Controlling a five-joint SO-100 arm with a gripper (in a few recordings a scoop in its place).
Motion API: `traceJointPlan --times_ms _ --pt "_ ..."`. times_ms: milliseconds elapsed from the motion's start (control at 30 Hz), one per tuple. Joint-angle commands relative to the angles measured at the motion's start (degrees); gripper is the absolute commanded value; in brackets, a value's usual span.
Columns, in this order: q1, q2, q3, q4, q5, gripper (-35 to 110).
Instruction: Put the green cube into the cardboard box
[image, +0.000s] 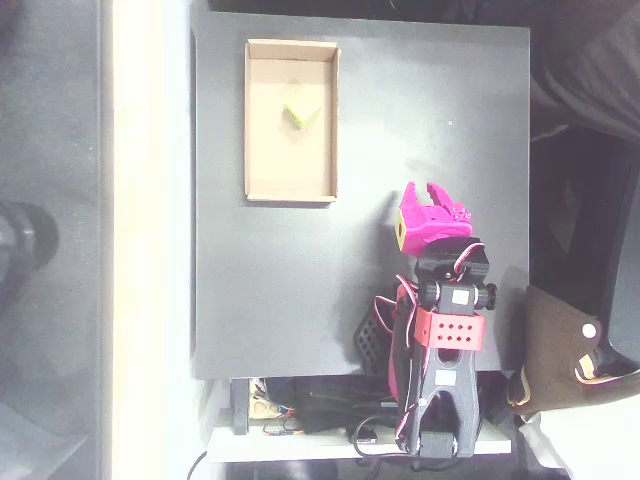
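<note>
Checking your inventory: green cube (299, 116) lies inside the cardboard box (252, 120), upper left of frame. End effector (437, 205), centre right over the table (420, 100), open or closed cannot be told, empty. Placement appears done.

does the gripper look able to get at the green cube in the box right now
Probably yes: the green cube lies uncovered in the lidless cardboard box, and bare table separates it from the gripper.

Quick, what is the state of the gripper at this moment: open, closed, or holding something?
Magenta two-finger gripper: it holds nothing; open or closed cannot be told. The small lime green cube lies inside the shallow tan cardboard box.
</note>
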Motion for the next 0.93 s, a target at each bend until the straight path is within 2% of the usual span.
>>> traceJointPlan --times_ms 0,500,900 --pt "0.7 0.3 0.2 1.1 0.3 2" --pt "0.7 0.8 0.3 17.3 0.9 1" --pt "0.7 0.8 0.3 19.0 0.9 1"
